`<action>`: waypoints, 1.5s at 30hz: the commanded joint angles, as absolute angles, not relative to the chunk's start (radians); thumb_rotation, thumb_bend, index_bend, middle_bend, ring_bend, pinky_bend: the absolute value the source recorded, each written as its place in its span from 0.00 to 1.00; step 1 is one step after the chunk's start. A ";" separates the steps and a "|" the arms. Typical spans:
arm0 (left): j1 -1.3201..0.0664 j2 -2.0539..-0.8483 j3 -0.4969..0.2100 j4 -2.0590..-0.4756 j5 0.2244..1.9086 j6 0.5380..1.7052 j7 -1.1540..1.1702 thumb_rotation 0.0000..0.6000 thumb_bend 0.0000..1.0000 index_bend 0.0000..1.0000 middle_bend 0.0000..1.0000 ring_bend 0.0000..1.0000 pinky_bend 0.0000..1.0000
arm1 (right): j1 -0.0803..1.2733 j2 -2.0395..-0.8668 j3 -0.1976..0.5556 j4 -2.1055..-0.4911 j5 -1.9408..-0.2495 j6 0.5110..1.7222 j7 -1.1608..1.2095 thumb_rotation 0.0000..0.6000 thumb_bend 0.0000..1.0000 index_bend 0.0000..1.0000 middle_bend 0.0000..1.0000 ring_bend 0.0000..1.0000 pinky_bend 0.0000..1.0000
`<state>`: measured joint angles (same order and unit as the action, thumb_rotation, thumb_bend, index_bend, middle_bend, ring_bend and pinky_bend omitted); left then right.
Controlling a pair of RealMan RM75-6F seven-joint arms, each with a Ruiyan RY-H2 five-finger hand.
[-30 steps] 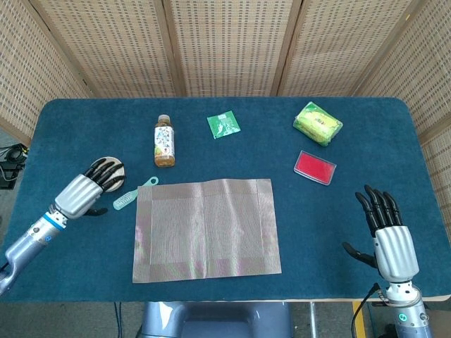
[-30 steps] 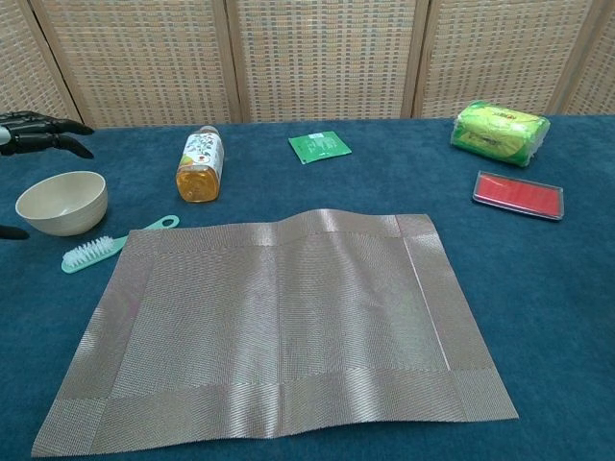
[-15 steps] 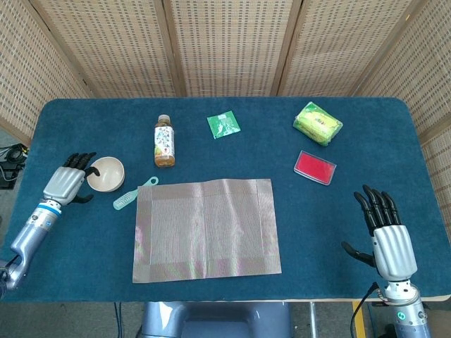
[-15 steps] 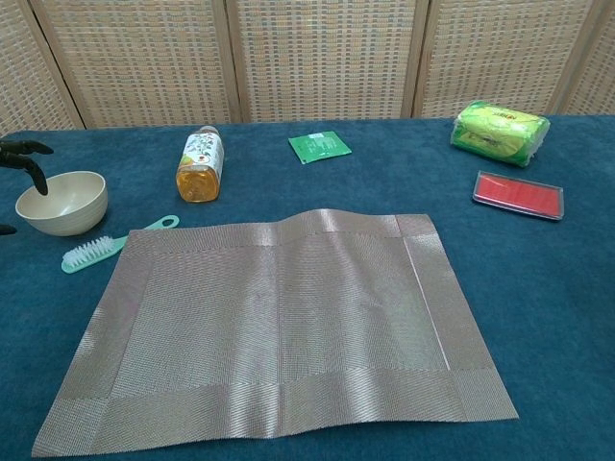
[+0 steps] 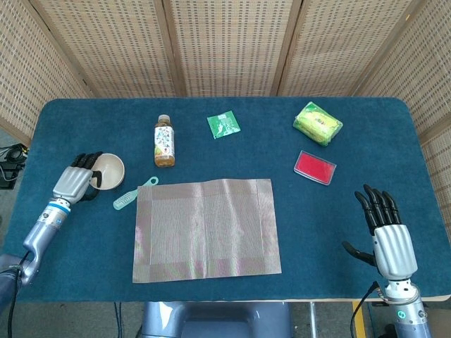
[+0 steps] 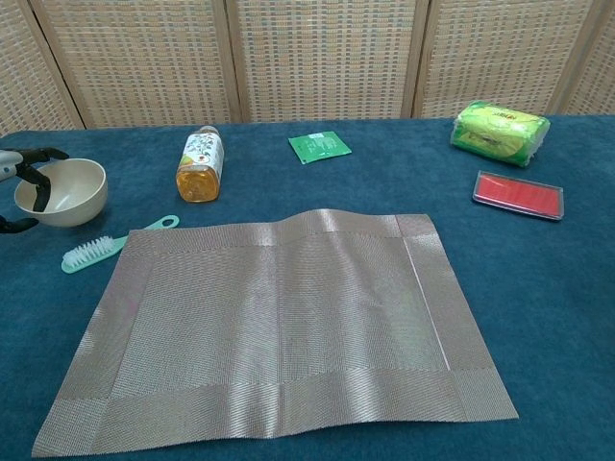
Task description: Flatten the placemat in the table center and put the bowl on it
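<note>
1. Risk number one is the grip itself: the left hand (image 5: pixel 72 182) holds the bowl (image 6: pixel 63 191) only at its rim, with dark fingers (image 6: pixel 38 184) hooked over the edge into the inside and the thumb below on the outside. Such a thin hold may let the bowl swing or slip when it is lifted.
2. Brush (image 6: pixel 94 250) lies just beside the bowl, between it and the placemat (image 5: pixel 206 229). If the bowl travels low toward the mat, it can hit the brush and push it onto the mat.
3. Placemat is spread in the table center, but its far edge shows a small raised fold (image 6: pixel 312 217). A bowl put down on that part may stand unevenly, so the middle of the mat seems the safer place.
4. Bottle (image 5: pixel 163 141) lies near the path too; a wide swing of the arm could roll it.
5. Right hand (image 5: pixel 388 238) hovers near the table's front right corner, fingers apart, holding nothing, well apart from the mat.
6. Compared with half a second before, the left hand was beside the bowl with one finger already over its rim; now its fingers are over the rim, and the bowl sits slightly tilted and a little nearer the hand.
</note>
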<state>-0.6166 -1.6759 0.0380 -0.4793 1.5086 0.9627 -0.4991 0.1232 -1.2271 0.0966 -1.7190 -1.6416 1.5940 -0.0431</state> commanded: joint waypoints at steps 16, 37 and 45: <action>-0.695 -1.456 0.050 -0.973 1.690 1.229 -0.384 1.00 0.46 0.71 0.00 0.00 0.00 | 0.119 -1.217 0.098 -1.730 -1.646 1.604 -0.033 1.00 0.00 0.06 0.00 0.00 0.00; -0.817 -1.509 0.128 -1.407 1.763 0.917 0.067 1.00 0.46 0.70 0.00 0.00 0.00 | 0.113 -1.204 0.109 -1.731 -1.626 1.610 -0.015 1.00 0.00 0.06 0.00 0.00 0.00; -0.813 -1.510 0.127 -1.408 1.740 0.901 0.102 1.00 0.44 0.64 0.00 0.00 0.00 | 0.113 -1.201 0.112 -1.730 -1.622 1.609 -0.009 1.00 0.00 0.06 0.00 0.00 0.00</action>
<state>-0.8131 -1.5097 0.1266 -1.4078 1.7405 0.9015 0.1022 0.1135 -1.2011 0.1117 -1.7298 -1.6223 1.6089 -0.0089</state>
